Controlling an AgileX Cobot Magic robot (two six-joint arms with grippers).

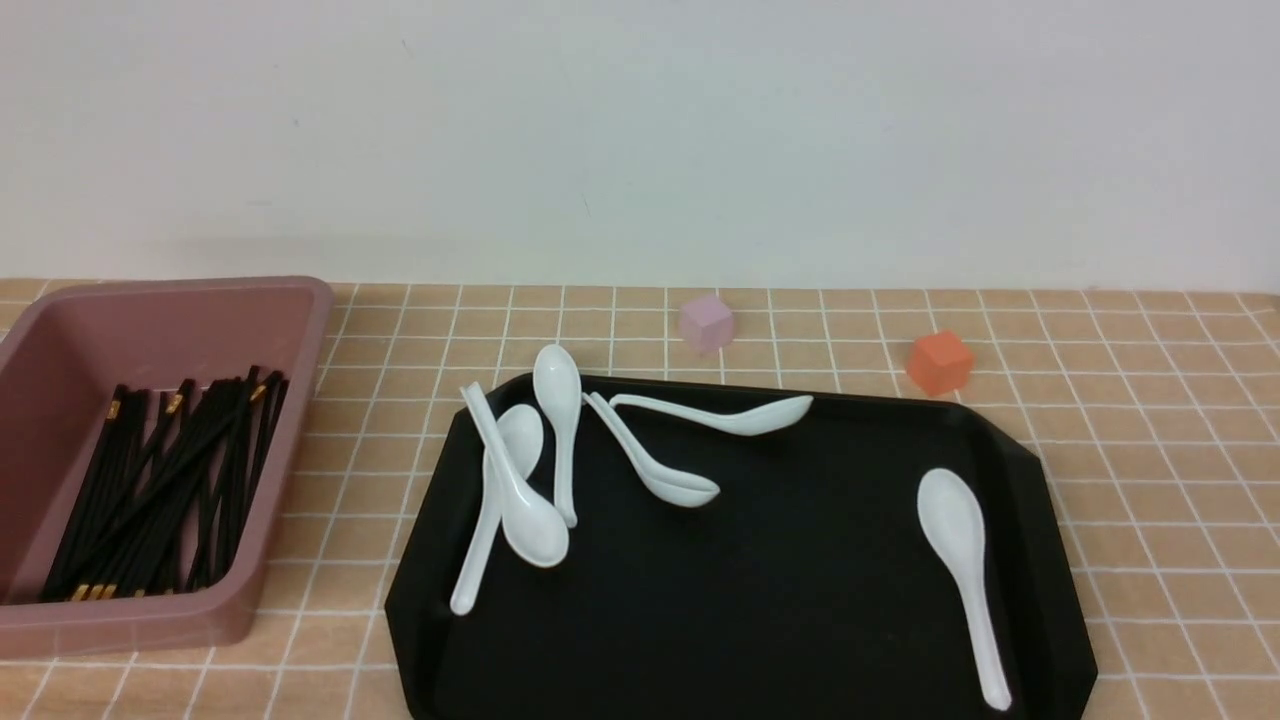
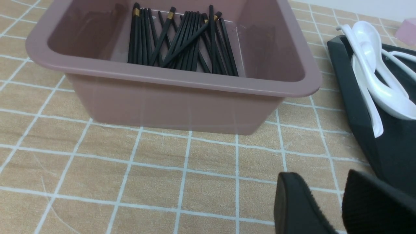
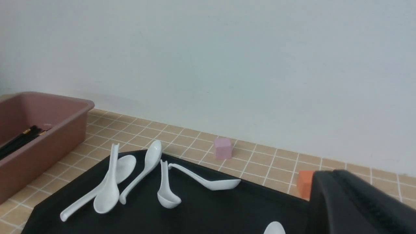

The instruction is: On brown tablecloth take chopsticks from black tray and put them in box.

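The chopsticks (image 1: 160, 480) lie in a heap inside the box (image 1: 160, 320) at the left of the brown tablecloth (image 1: 1150, 450). They also show in the left wrist view (image 2: 182, 42) and the right wrist view (image 3: 19, 139). The black tray (image 1: 800, 600) holds only white spoons; I see no chopsticks on it. My left gripper (image 2: 320, 185) is open and empty, low over the cloth in front of the box (image 2: 182, 104) and beside the tray's edge (image 2: 383, 143). My right gripper (image 3: 328, 174) is shut and empty high up in front of the tray. Neither gripper shows in the front view.
Several white spoons (image 1: 520, 490) lie on the tray, one alone at its right (image 1: 960, 540). A small pink cube (image 1: 707, 322) and an orange cube (image 1: 938, 362) stand on the cloth behind the tray. A white wall rises at the back.
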